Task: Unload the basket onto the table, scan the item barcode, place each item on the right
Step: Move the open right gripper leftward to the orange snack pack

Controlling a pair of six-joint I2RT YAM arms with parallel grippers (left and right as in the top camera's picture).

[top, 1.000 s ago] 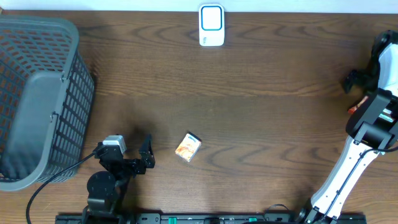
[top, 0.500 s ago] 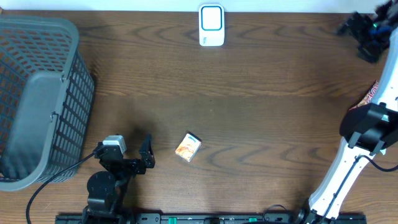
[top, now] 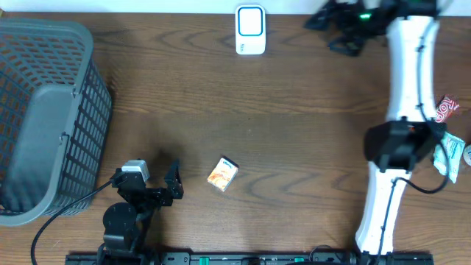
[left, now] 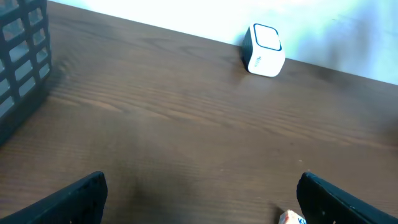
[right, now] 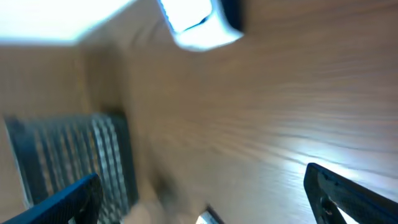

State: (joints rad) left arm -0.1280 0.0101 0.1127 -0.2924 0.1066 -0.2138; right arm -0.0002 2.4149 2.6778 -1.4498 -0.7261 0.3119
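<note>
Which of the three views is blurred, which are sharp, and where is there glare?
Right wrist view: smeared throughout, the white scanner and grey basket soft-edged, with bright glare on the table at lower right. Left wrist view: sharp, wood grain and scanner crisp. Overhead view: sharp and evenly lit, the small box clear.

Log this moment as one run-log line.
left gripper: open, empty | right gripper: open, empty, near scanner | item box: lying on table, untouched | scan: not yet done
</note>
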